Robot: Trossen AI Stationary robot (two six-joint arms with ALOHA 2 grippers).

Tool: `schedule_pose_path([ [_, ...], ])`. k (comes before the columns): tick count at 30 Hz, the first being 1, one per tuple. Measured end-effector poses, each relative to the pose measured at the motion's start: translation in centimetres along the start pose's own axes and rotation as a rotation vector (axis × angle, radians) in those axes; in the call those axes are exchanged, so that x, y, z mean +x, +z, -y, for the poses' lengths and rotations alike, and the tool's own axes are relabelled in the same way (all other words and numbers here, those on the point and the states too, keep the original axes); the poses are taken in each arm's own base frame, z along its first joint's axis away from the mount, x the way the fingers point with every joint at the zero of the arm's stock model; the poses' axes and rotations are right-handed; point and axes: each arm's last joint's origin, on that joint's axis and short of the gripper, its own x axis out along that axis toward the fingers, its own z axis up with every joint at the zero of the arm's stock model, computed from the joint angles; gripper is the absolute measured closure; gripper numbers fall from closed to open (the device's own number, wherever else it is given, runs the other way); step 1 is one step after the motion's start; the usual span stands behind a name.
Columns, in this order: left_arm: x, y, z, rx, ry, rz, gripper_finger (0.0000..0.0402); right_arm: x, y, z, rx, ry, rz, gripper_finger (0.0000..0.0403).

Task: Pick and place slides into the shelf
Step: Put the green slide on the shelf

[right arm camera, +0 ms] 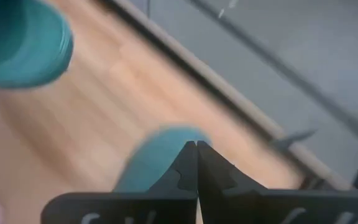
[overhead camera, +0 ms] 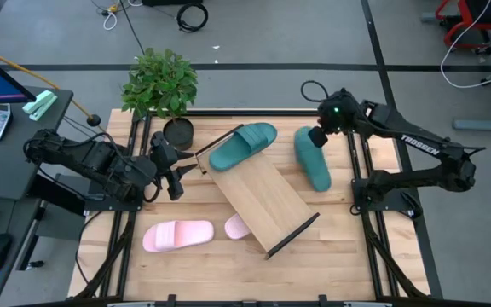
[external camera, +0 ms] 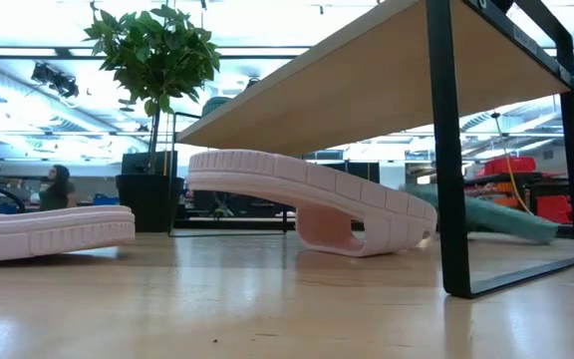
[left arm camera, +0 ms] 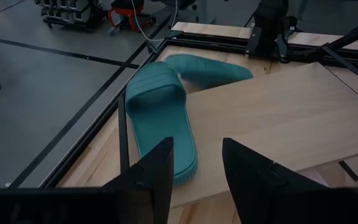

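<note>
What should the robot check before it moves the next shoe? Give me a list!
1. Shelf has free room: ok, most of its wood top is bare.
2. One green slide on the shelf: ok, it lies across the far end, partly over the edge.
3. Other green slide on the shelf: not ok, it lies on the table beside it.
4. Pink slides on the shelf: not ok, one lies on the table, the other sits under the shelf.
5. Left claw empty: ok, open, holding nothing.
6. Right claw ready to grab: not ok, shut, above the green slide on the table.
</note>
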Motion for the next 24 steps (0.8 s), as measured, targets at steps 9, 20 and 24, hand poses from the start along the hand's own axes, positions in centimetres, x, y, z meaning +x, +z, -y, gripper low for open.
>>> schedule_pose_path([
  [9,0.0,0.0,0.0,0.002,0.001,-0.001,0.0259,3.6,-4.6,-0.5,0.014,0.11,-0.255,0.0357],
  [20,0.0,0.0,0.0,0.001,-0.008,-0.004,0.0263,7.4,-8.0,-0.2,0.191,0.221,-0.328,0.0237],
  [24,0.0,0.0,0.1,-0.024,-0.009,-0.004,0.0263,7.4,-7.6,0.5,0.237,0.237,-0.317,0.0196],
])
